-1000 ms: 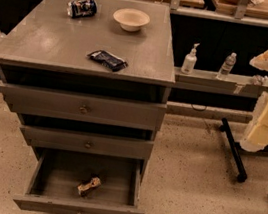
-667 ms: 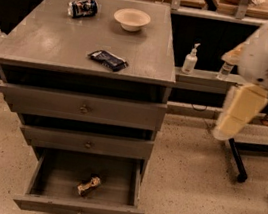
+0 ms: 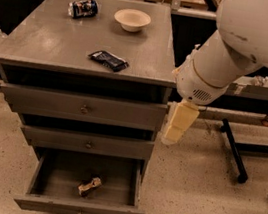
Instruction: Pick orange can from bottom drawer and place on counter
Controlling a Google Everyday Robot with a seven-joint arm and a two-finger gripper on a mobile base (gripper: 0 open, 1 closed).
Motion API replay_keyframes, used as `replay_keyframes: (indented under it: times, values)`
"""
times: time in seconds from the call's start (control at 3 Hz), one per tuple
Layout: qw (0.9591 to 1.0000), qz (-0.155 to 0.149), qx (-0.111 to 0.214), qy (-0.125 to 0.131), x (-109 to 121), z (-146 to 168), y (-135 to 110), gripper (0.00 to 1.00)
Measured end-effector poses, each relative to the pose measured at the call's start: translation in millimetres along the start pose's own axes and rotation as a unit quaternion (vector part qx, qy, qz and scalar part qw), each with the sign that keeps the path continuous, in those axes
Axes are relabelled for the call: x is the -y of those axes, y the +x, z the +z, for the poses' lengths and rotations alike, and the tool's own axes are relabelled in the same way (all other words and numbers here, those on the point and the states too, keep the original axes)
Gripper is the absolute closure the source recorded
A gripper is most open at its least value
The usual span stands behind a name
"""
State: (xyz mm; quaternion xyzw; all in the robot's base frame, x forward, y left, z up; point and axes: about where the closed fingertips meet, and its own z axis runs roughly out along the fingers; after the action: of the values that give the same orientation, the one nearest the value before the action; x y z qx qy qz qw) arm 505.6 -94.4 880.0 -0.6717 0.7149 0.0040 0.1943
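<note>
The arm [image 3: 255, 42] is glossy white, thick and rounded; a small dark hole marks its upper shell; the wrist cap carries a dotted vent grille; the gripper [image 3: 178, 123], pale cream and blocky, hangs just right of the cabinet [image 3: 83, 106]

My view: cream gripper [image 3: 172, 134] beside the grey counter [image 3: 53, 40]; gold-sheened orange can [image 3: 89, 186] in the grey bottom drawer [image 3: 77, 207].

Orange can [image 3: 89, 186] in bottom drawer [image 3: 79, 207]; pincer [image 3: 169, 137] beside counter [image 3: 53, 40]
</note>
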Motion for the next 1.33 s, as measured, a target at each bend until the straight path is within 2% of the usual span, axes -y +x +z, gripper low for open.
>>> replay_keyframes:
  times: [0.33, 0.67, 1.0, 1.33]
  values:
    - [1.0000, 0.002, 0.002, 0.004, 3, -5, 2, 0.00]
    - [0.9978, -0.020, 0.053, -0.034, -4, 60, -8, 0.00]
    - [0.9837, -0.128, 0.093, -0.084, -64, 186, -52, 0.00]
    - [0.9650, -0.164, 0.137, -0.152, -110, 277, -62, 0.00]
